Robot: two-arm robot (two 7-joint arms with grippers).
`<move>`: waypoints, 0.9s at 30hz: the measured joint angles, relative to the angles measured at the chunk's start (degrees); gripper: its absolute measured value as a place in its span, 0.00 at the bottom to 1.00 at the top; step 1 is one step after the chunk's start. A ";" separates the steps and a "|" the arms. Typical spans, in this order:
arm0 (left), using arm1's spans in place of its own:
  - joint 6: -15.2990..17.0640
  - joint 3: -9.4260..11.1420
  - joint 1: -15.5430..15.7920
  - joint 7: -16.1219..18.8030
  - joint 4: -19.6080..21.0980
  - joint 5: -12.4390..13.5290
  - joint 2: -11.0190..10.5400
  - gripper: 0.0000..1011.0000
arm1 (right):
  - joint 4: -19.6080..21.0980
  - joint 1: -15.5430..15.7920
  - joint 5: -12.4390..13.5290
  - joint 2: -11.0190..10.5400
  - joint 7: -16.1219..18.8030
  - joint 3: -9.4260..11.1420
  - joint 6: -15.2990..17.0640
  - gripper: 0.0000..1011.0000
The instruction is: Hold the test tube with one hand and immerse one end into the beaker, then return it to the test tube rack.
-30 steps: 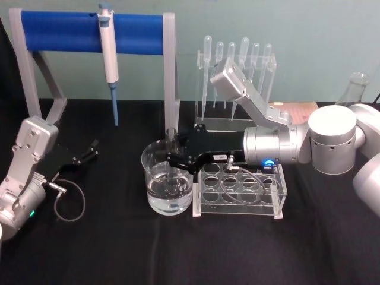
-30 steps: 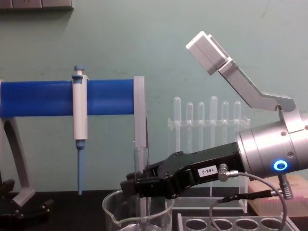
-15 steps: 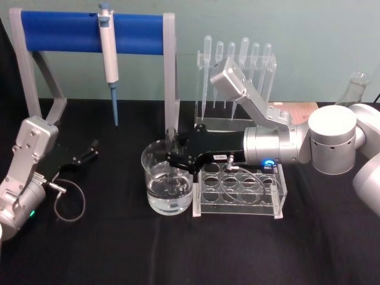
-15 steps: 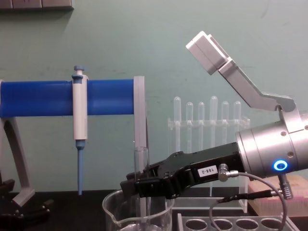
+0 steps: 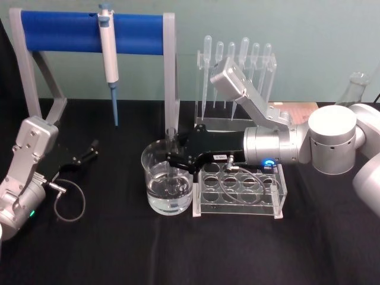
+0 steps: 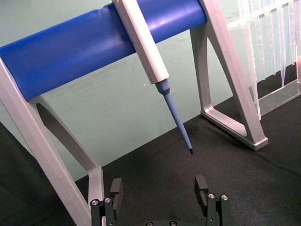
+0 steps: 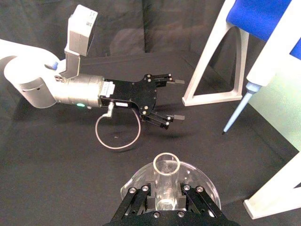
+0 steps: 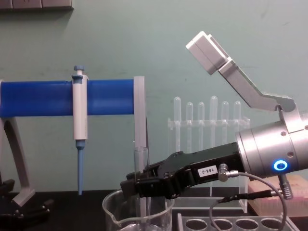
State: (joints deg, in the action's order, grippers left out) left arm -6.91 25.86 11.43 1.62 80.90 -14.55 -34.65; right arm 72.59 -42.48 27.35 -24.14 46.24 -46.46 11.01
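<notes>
The test tube stands upright, and my right gripper is shut on it just above the beaker. Its lower part reaches down inside the beaker, which holds clear water. In the head view the right gripper hangs over the beaker's back rim, with the tube's open top sticking up above it. The right wrist view looks down the tube's mouth, clamped between the black jaws over the beaker. My left gripper is held open above the table at the left, also seen as the left gripper.
A clear tube rack stands right beside the beaker. Behind are a blue-barred stand holding a white-and-blue pipettor, a clear holder with several plastic pipettes, and a glass flask at the far right.
</notes>
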 joint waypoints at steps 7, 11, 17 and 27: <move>0.00 0.00 0.00 0.00 0.00 0.00 0.00 0.99 | 0.00 0.00 0.00 0.00 0.00 0.00 0.00 0.24; 0.00 0.00 0.00 0.00 0.00 0.00 0.00 0.99 | 0.00 0.00 0.00 0.00 0.00 0.00 0.00 0.24; 0.00 0.00 0.00 0.00 0.00 0.00 0.00 0.99 | 0.00 0.00 0.00 0.00 0.00 0.00 0.00 0.24; 0.00 0.00 0.00 0.00 0.00 0.00 0.00 0.99 | 0.00 0.00 0.00 0.00 0.00 0.00 0.00 0.24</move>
State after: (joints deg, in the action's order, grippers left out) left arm -6.91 25.86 11.43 1.62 80.90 -14.55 -34.64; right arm 72.59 -42.48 27.35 -24.14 46.24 -46.46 11.00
